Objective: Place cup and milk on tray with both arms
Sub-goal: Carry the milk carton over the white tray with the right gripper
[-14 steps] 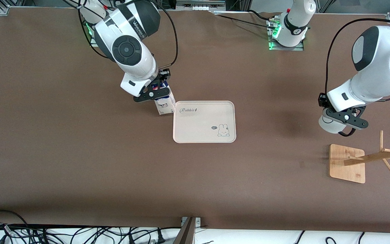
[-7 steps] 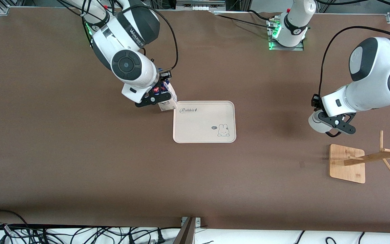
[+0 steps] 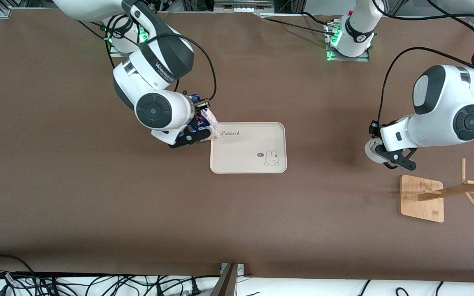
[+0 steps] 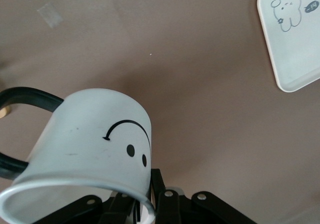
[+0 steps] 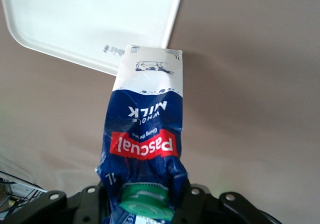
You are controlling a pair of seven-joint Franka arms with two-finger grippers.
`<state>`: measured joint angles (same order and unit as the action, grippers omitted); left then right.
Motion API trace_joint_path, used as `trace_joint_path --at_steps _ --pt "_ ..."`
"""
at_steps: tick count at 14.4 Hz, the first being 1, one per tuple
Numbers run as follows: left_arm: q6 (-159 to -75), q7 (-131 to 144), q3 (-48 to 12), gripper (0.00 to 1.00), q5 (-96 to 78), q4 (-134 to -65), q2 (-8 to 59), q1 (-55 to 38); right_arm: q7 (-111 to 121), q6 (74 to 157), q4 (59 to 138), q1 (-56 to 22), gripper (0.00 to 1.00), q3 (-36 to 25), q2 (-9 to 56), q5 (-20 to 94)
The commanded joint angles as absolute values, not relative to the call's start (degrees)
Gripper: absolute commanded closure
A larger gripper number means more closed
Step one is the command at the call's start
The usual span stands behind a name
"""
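My right gripper (image 3: pixel 198 126) is shut on the top of the milk (image 3: pixel 209 119), a blue and white carton with a green cap (image 5: pixel 146 200). The carton hangs tilted over the corner of the cream tray (image 3: pixel 247 158) toward the right arm's end. In the right wrist view the milk (image 5: pixel 147 119) points at the tray's rim (image 5: pixel 90 19). My left gripper (image 3: pixel 379 155) is shut on the rim of the white smiley cup (image 3: pixel 369 149), held in the air over bare table between the tray and the wooden rack. The cup (image 4: pixel 95 144) fills the left wrist view, with the tray (image 4: pixel 295 49) farther off.
A wooden rack with a square base (image 3: pixel 421 198) and slanted pegs stands toward the left arm's end, nearer the front camera than the left gripper. Brown table surface (image 3: pixel 138 205) surrounds the tray. Cables lie along the front edge.
The right arm has shifted the held milk a little, over the tray's corner. The left arm has carried the cup away from the rack toward the tray.
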<state>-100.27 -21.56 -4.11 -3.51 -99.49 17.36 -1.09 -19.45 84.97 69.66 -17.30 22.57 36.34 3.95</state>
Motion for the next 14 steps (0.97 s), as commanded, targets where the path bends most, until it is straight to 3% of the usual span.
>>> trace_joint_path --at_steps 1,14 --pt "-99.0 -22.3 -3.9 1.0 -5.0 -96.1 18.0 -1.4 -20.8 88.0 65.8 -22.1 0.52 22.5 38.8 3.3" --pt "-99.0 -22.2 -3.5 1.0 -5.1 -94.8 18.1 -1.4 -23.1 94.8 66.4 -22.0 0.51 20.0 43.3 3.1"
